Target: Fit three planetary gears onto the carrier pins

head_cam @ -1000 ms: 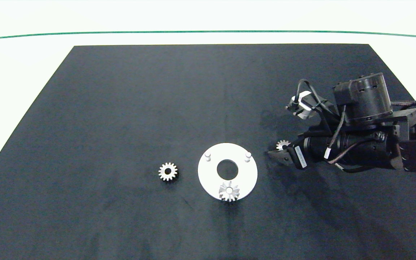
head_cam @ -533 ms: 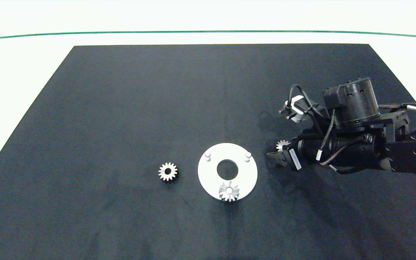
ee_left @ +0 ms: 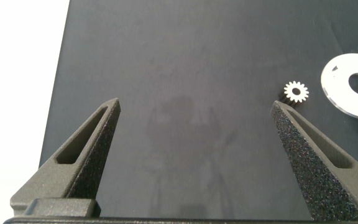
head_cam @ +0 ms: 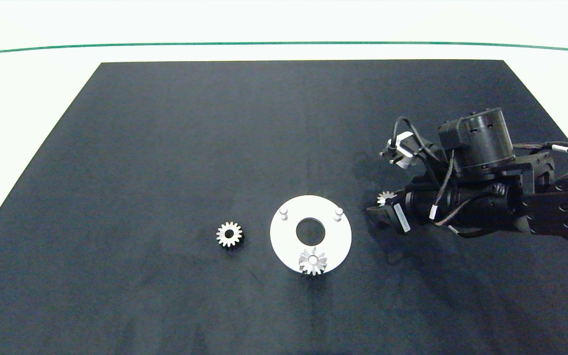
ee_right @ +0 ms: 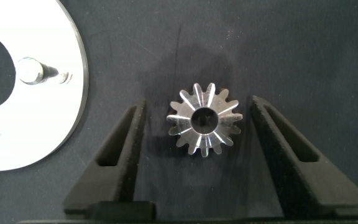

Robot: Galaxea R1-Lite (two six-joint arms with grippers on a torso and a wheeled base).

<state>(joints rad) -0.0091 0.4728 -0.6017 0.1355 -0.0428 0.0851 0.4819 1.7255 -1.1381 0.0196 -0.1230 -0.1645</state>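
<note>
Gears are lying in three places on the dark mat (head_cam: 165, 148): one (head_cam: 312, 262) is sitting on the peg nearest the mat's front edge, on the white disc (head_cam: 284, 236); one (head_cam: 229, 234) is resting flat on the mat just left of the disc; and the third (ee_right: 204, 119) is lying flat to the disc's right, between the right gripper's (ee_right: 197, 124) two fingers. That gripper is standing open around this gear with a gap on each side, not yet touching it, so the step in hand appears to be the pickup of the second gear. Two pegs (head_cam: 284, 212) (head_cam: 338, 211) on the disc's far side are still waiting bare. The next move probably calls for closing squarely on the teeth, lifting, then lining the centre hole up over the nearer bare peg (ee_right: 30, 70); a skewed grip could tilt the gear. The left gripper (ee_left: 197, 149) is hanging wide open and empty over the mat's left part, well apart from the disc.
</note>
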